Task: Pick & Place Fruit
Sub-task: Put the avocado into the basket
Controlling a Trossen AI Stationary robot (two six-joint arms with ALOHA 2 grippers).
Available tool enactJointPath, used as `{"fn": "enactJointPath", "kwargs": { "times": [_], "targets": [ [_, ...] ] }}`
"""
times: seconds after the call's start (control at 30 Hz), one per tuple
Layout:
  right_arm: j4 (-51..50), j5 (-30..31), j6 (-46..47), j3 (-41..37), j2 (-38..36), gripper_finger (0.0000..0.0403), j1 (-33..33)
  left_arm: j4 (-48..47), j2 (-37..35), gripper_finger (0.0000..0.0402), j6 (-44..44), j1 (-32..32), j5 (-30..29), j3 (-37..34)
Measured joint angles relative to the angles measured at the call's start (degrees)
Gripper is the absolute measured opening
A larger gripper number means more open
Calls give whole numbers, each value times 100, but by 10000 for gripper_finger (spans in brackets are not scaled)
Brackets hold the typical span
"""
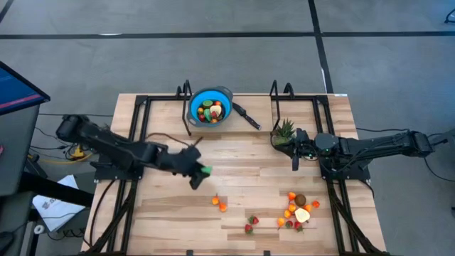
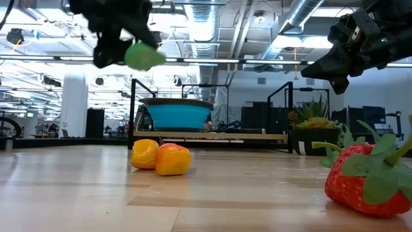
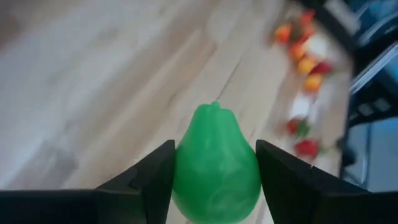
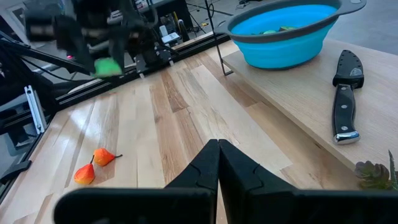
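My left gripper point(image 1: 201, 171) is shut on a green toy pear point(image 1: 206, 171), held in the air over the middle of the table; the low view shows the pear point(image 2: 143, 57) well above the wood. Two orange fruit pieces point(image 1: 219, 203) lie on the table near it. More fruit point(image 1: 298, 210) and strawberries point(image 1: 251, 224) lie at the near right. A blue bowl point(image 1: 210, 107) with fruit in it stands at the far edge. My right gripper point(image 4: 218, 155) waits shut at the right, beside a spiky plant point(image 1: 284, 131). My left gripper pinches the pear's wide body point(image 3: 216, 168) between its two fingers point(image 3: 155, 180), one on each side. The fingers come slanting down from the table's left. The pear's narrow end point(image 3: 213, 111) points away from the wrist, and the pear is lifted clear of the table.
A black-handled knife point(image 1: 247, 116) lies on the raised board right of the bowl. Black frame rails point(image 1: 142, 107) run along both sides of the table. Bare wood lies between the left gripper and the bowl.
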Motion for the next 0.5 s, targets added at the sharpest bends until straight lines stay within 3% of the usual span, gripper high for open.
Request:
{"fn": "enactJointPath", "kwargs": {
  "times": [0.27,0.5],
  "targets": [
    [0,0,-15,0,-2,1,0,930,-688,195,1302,824,-29,9],
    [3,0,-43,0,-1,1,1,1744,-806,196,2513,1768,-43,9]
  ]
}}
